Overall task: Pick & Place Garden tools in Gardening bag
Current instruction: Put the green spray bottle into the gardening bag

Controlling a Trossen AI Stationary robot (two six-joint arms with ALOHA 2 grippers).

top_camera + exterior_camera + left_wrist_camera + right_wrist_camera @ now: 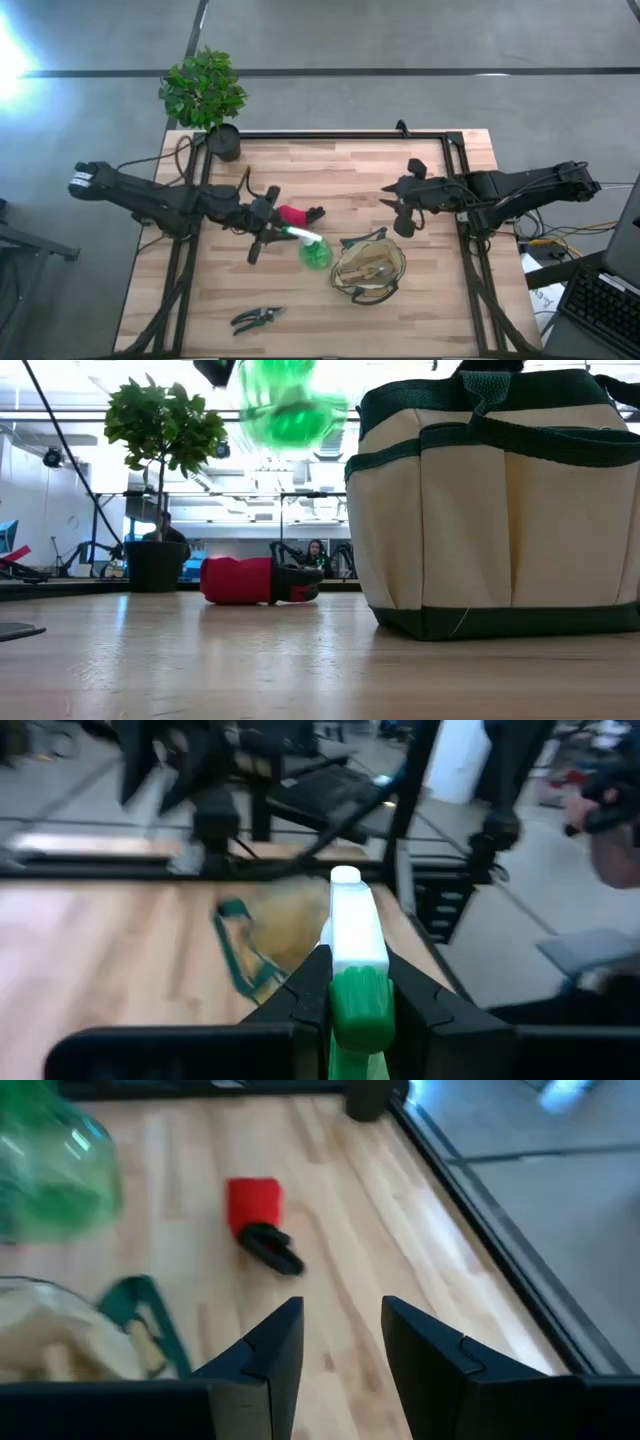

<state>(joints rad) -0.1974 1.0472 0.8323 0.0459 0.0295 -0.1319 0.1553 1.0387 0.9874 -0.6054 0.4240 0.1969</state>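
Observation:
My left gripper [283, 234] is shut on the green spray bottle [313, 250], carried above the table just left of the tan gardening bag [368, 268]. The bottle's round body shows high in the low view [290, 405], beside the bag [500, 500]. Wooden-handled tools lie inside the bag. The red-and-black item [297, 214] lies on its side on the table behind the bottle. Dark pruning shears [257, 318] lie flat near the front edge. My right gripper [403, 208] is open and empty, above the table behind the bag. My left gripper pinches the spray bottle's white-and-green spray head between its two fingers. The fingers come nearly level from the table's left. The bottle is lifted clear of the table, its round body [316, 253] toward the bag.
A leafy plant in a black pot [222, 140] stands at the table's far left corner. A black frame rail [340, 134] runs along the far edge and down both sides. A person sits in the room beyond the table [316, 552].

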